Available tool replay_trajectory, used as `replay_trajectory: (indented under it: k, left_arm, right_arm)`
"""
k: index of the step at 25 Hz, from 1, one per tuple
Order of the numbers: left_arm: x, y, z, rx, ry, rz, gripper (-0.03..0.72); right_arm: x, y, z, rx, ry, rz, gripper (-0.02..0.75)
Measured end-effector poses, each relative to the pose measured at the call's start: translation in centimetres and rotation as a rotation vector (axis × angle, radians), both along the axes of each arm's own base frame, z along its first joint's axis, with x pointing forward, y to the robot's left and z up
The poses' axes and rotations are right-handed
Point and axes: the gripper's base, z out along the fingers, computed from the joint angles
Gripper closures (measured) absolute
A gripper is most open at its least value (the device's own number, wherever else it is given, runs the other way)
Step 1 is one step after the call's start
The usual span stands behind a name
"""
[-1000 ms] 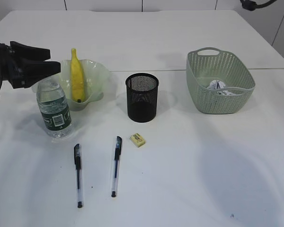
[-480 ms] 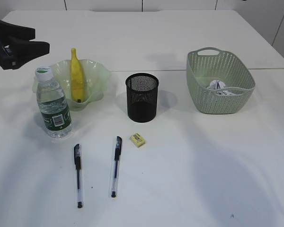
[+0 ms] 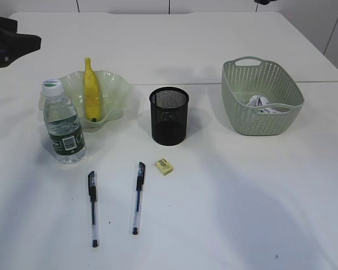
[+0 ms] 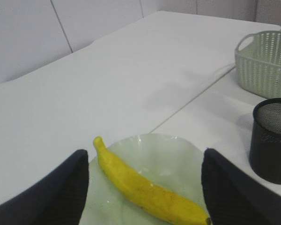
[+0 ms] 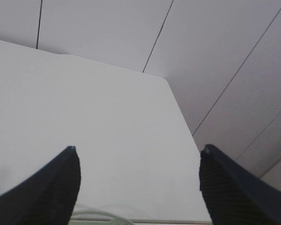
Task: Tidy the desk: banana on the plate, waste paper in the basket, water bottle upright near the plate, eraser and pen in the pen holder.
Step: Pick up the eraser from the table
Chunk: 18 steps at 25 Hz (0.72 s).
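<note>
Water bottle (image 3: 62, 125) upright | label (image 3: 67, 142) dark green, text unreadable

banana (image 3: 90, 90) on plate (image 3: 117, 90), bottle (image 3: 63, 124) upright, pens (image 3: 92, 207) and eraser (image 3: 164, 166) loose.

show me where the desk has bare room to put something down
Widest bare patch: front right, below the basket and right of the eraser. Another lies between the pen holder and the basket. The left is crowded: bottle, plate with banana, two pens.
</note>
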Motion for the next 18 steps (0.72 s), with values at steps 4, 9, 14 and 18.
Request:
replay_trajectory:
  k: [4,9,14,18]
  left_arm:
    - [0.2,0.5,-0.3,-0.004,0.035,0.067,0.16]
    - [0.1,0.6,-0.4,-0.006,0.041,0.074,0.16]
    - [0.0,0.6,0.0,-0.015,0.037,0.083,0.16]
    - [-0.6,0.6,1.5,-0.002,0.0,0.096,0.16]
  right_arm:
    - [-0.9,2.9,-0.1,-0.005,0.01,0.039,0.148]
    - [-2.1,6.6,-0.1,-0.004,0.01,0.116,0.148]
    - [-3.0,8.6,-0.8,0.037,0.021,0.15,0.178]
    - [-3.3,8.8,-2.5,0.054,0.065,0.129,0.232]
